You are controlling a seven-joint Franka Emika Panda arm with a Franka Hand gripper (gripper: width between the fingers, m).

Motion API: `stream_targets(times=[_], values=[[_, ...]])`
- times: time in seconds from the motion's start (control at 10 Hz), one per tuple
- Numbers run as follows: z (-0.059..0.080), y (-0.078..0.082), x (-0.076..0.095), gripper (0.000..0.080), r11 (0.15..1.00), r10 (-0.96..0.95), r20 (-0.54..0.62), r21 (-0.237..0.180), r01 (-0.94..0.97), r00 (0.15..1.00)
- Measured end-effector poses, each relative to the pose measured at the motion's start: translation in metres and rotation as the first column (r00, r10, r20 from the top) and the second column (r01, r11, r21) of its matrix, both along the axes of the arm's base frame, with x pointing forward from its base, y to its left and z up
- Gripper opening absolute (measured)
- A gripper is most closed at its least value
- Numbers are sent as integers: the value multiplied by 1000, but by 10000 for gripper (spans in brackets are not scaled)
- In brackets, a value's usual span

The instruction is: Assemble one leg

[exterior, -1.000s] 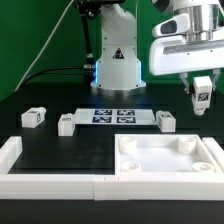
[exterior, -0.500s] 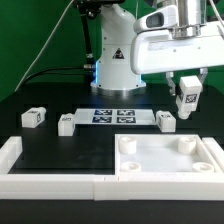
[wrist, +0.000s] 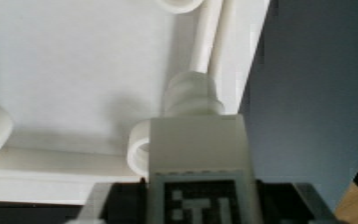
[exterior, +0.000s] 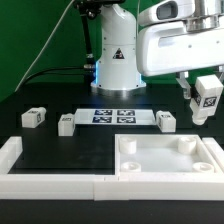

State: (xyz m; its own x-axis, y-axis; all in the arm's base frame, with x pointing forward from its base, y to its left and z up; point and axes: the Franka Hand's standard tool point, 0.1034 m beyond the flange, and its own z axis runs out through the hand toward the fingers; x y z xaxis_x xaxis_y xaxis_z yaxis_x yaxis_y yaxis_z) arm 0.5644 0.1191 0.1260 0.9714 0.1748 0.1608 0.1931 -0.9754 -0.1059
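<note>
Exterior view: a white robot arm reaches in from the top, over a black table [exterior: 60, 140]. Its gripper [exterior: 205, 92] hangs near the exterior view's right edge, with its two fingers closed on a leg [exterior: 207, 100]. The leg is a small white block whose black-and-white square tag faces the camera. It is held in the air, clear of the table, above and a little behind the far right corner of the large white square part [exterior: 170, 160]. That part lies flat on the table at the front right, with round sockets in its corners.

Three other legs [exterior: 67, 123] lie in a row across the middle of the table. Two are toward the exterior view's left, and one sits just behind the square part. The marker board [exterior: 112, 116] lies flat between them, in front of the robot base [exterior: 117, 65]. Long white border bars [exterior: 50, 183] run along the front and up the left side.

Wrist view: the camera looks down along the gripped leg [wrist: 194, 145], which is seen lengthwise, with its tag close to the lens. Dark finger pads press on either side of it. The square part [wrist: 87, 80] fills most of the background, and its raised rim and several rounded sockets are visible. A strip of black table shows beside it.
</note>
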Motion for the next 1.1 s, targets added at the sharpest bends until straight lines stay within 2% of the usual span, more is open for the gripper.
stream_targets(times=[0.4,0.6,0.7,1.0,1.1], values=[[-3,-2,-1,290,1000,-5,32,-1,5,999],[-10,-4,-1,290,1000,-11,189,-3,12,982],[-14,-9,4,290,1000,-5,240,-9,8,971],[-22,-15,26,290,1000,-5,272,-12,9,962],[-21,-21,35,290,1000,-2,319,-18,8,948]])
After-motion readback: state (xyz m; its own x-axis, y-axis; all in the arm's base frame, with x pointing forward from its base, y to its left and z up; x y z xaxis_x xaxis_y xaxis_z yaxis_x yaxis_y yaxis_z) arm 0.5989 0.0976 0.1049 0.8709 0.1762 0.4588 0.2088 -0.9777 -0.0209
